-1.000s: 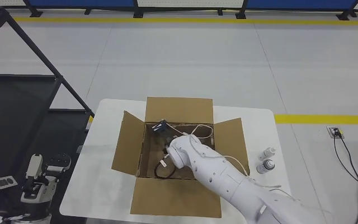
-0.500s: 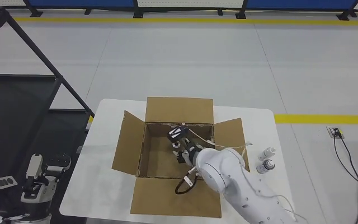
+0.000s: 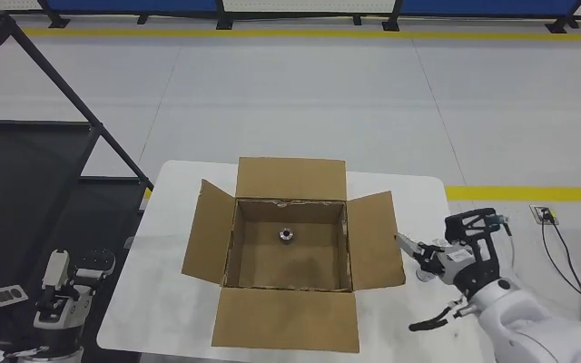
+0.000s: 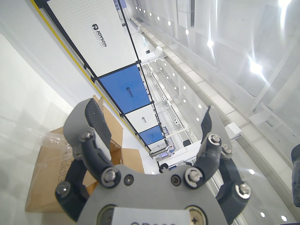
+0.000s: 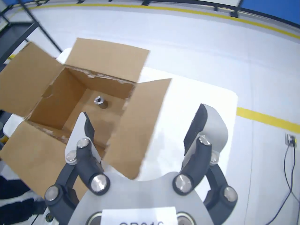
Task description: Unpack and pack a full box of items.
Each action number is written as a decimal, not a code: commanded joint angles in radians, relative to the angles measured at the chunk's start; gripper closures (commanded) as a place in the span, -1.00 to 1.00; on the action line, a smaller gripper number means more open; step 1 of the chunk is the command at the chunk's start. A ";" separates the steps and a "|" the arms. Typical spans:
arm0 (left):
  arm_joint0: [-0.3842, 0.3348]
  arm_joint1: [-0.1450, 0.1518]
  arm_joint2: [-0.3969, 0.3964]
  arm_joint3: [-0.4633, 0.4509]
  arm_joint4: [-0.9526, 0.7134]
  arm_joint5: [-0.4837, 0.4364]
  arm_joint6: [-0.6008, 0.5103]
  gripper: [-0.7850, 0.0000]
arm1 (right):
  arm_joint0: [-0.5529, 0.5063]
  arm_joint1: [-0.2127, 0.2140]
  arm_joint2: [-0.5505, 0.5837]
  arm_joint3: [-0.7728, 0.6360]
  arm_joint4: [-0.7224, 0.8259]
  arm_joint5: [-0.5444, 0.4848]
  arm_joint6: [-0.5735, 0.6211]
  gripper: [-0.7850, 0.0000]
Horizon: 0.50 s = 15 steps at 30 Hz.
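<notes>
Right gripper (image 5: 143,115), fingers open and empty, has left the box (image 3: 290,177) for the tabletop's (image 3: 163,299) right edge; two bottles remain to pack.

Box (image 3: 290,177) plain brown cardboard, table (image 3: 177,299) white. Part (image 3: 286,235) inside: silver metal. Floor (image 3: 300,100) pale grey, yellow line (image 3: 513,192). Wall panels (image 4: 126,87) blue/white. Left end effector (image 4: 150,108) grey, black ribbed pads (image 4: 97,120).

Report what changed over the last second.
The right gripper rose out of the box and swung away to the table at the box's right; its fingers now stand open and hold nothing. The box stayed put, flaps open. A small metal cylinder on the box floor, where the arm blocked the view before, is now uncovered.
</notes>
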 commanded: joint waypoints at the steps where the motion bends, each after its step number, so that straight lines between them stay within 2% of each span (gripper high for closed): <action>1: 0.000 0.000 0.000 0.000 0.000 0.000 0.000 -1.00 | -0.024 0.007 0.124 0.078 0.079 -0.069 0.039 -1.00; 4: 0.000 0.000 0.000 0.000 0.000 0.000 0.000 -1.00 | 0.002 0.021 0.179 0.214 0.134 -0.157 0.115 -1.00; 7: 0.000 0.000 0.000 0.000 0.000 0.000 0.000 -1.00 | 0.036 0.032 0.177 0.320 0.128 -0.213 0.143 -1.00; 15: 0.000 0.000 0.000 0.000 0.000 0.000 0.000 -1.00 | 0.114 0.048 0.056 0.519 -0.026 -0.283 0.129 -1.00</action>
